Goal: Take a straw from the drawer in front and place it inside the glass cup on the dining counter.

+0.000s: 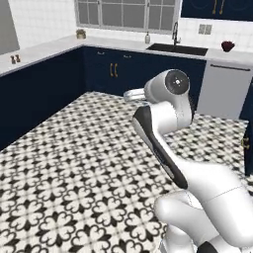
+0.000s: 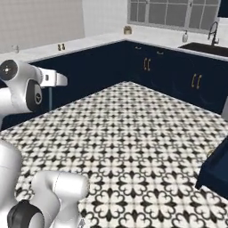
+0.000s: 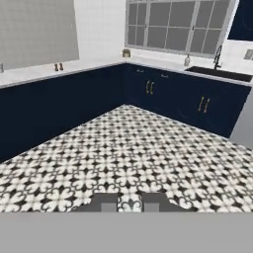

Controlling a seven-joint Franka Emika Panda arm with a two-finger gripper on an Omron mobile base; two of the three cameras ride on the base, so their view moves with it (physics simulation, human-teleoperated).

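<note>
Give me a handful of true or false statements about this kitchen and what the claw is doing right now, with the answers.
1. The claw holds a straw. False: nothing shows between its fingertips.
2. A sink with a dark faucet sits in the worktop under the window. True.
3. The floor is plain wood. False: it is black-and-white patterned tile.
4. Two small brown shakers stand on the worktop along the left wall. True.
5. The cabinets below the worktop are white. False: they are dark navy with brass handles.
</note>
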